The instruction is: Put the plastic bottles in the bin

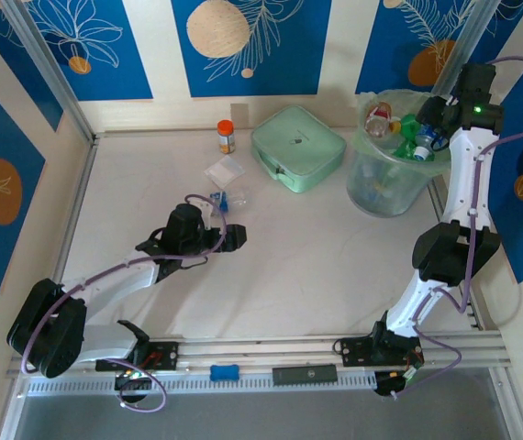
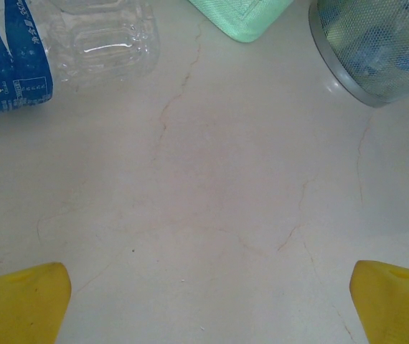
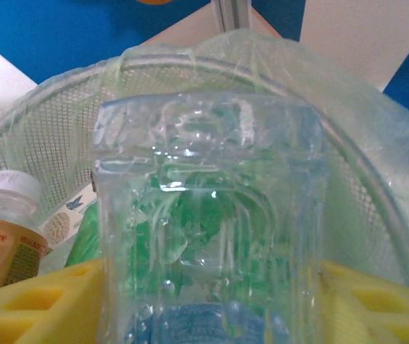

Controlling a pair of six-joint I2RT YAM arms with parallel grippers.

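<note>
Top view: showed a clear bottle [image 1: 424,147] at the right jaws over the bin [image 1: 372,192]. Left wrist: spread the left jaws wide above the bench [image 2: 219,215]. Right wrist: pointed lengthwise into the bin; looked ribbed, transparent, blue at the near end.

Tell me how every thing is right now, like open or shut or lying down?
Left gripper, open, empty, over the table.
Right gripper, over the bin, clear bottle between its fingers; gripped or let go, cannot tell.
Blue-labelled bottle, lying on its side on the table.
Bin, upright, holding several bottles.
Orange-capped jar, upright, cap on.
Mint-green case, shut, lying flat.
</note>
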